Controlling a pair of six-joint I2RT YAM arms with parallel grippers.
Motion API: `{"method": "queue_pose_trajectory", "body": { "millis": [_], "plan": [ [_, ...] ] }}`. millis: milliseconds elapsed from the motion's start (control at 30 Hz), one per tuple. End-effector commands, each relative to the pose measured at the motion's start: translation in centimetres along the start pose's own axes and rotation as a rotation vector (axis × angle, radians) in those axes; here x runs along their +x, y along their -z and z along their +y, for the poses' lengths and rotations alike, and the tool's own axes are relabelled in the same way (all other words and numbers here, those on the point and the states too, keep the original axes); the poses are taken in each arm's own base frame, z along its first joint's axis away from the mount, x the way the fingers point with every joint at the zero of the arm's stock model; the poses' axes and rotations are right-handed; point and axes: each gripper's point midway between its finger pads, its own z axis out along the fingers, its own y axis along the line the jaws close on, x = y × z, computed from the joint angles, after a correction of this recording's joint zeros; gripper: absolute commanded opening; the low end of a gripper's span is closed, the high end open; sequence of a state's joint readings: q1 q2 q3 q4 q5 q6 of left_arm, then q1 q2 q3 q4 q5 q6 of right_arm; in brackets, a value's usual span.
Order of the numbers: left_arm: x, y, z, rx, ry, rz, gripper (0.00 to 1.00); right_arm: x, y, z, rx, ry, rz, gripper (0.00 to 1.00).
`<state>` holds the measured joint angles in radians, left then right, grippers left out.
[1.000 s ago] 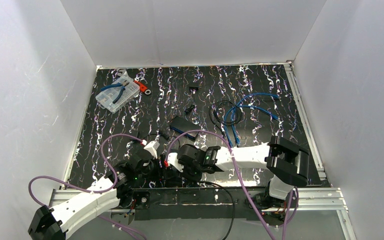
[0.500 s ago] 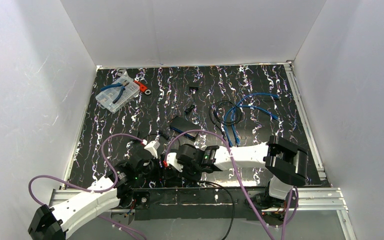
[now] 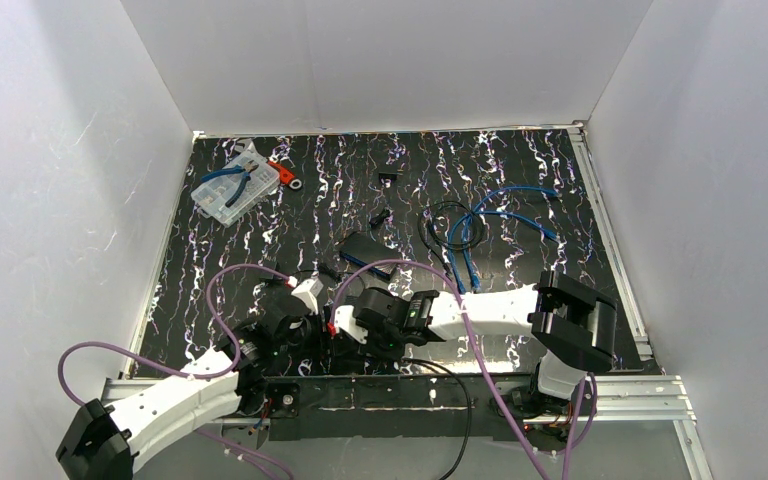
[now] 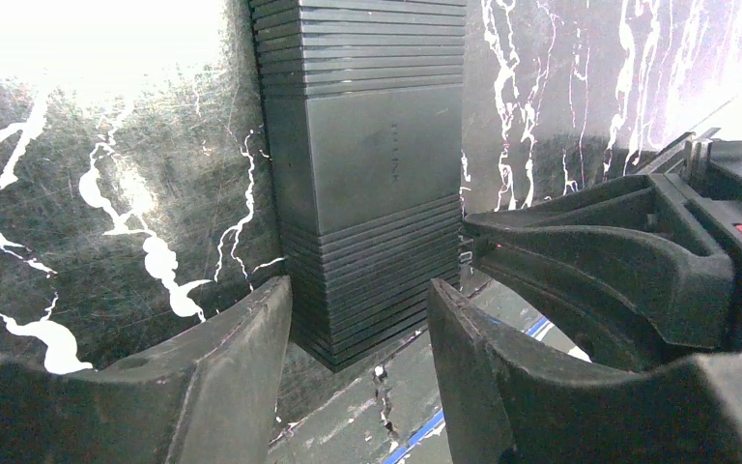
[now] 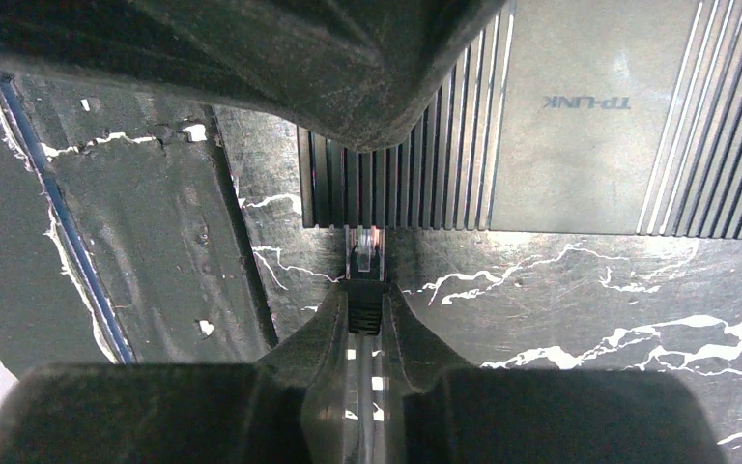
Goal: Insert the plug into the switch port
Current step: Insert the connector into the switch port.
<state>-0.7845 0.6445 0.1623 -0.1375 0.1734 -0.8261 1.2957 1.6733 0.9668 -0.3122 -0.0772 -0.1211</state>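
The switch [image 4: 367, 164] is a black ribbed box lying flat on the marbled mat, also shown in the right wrist view [image 5: 589, 145]. My left gripper [image 4: 359, 290] straddles its near end, one finger against each side, part open. My right gripper [image 5: 366, 290] is shut on the plug [image 5: 365, 253], which has a black boot and a clear tip. That tip touches the switch's side edge, level with the ribs. From above, both grippers, left [image 3: 310, 338] and right [image 3: 338, 340], meet near the front rail and hide the switch.
Further back lie a small black box [image 3: 365, 248], a black cable coil [image 3: 440, 225] and blue cables [image 3: 500, 215]. A clear parts case with blue pliers [image 3: 232, 187] sits at the back left. A metal rail [image 3: 410, 390] runs along the near edge; white walls surround the mat.
The left arm has shifted slightly forward and its purple cable loop has moved. The right gripper with the plug has stayed in place.
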Motion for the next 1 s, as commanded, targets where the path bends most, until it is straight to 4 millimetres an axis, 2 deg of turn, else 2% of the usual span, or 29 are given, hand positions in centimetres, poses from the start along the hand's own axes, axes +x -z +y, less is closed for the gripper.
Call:
{"method": "queue_pose_trajectory", "body": {
  "millis": [0,133,367,767,967],
  "plan": [
    [2.0,0.1,1.1,-0.028,-0.002,0.087,0.52,-3.3,0.7,-1.1,0.049,0.035,-0.112,0.01],
    [2.1,0.1,1.1,-0.029,-0.001,0.089,0.51,-3.5,1.0,-1.7,0.086,0.034,-0.107,0.01],
    [1.9,0.1,1.2,-0.038,0.000,0.084,0.52,-2.3,1.3,-2.7,0.141,0.037,-0.066,0.01],
    [2.0,-0.2,1.0,-0.028,-0.010,0.099,0.52,-3.8,0.0,-0.3,-0.007,0.061,-0.132,0.01],
    [2.2,-0.5,0.8,-0.019,-0.022,0.120,0.45,-4.4,0.4,-0.1,-0.020,0.097,-0.152,0.01]
  ]
}}
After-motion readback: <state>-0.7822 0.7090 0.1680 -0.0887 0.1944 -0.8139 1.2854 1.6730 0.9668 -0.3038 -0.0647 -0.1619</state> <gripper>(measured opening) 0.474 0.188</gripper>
